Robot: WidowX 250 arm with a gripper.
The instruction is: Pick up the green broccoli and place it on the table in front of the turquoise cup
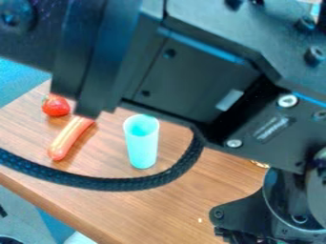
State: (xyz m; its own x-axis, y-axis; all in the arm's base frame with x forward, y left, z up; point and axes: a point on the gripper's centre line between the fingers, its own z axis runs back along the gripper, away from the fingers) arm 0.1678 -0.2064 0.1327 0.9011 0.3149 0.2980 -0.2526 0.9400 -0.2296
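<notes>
On the worktop [159, 209], in the camera view, the pale cup [142, 150] stands upright, left of the arm's [197, 81] near right part. The sausage [66, 139] lies left of the cup, slanting far-right toward near-left, with the strawberry [56, 106] beside its far end. Whether the gripper is spread or pressed together, I cannot tell.

Apparently a robotics lab: bulky black robot arm [191, 69] and braided cable [130, 184] over a wood-grain table [181, 209].
</notes>
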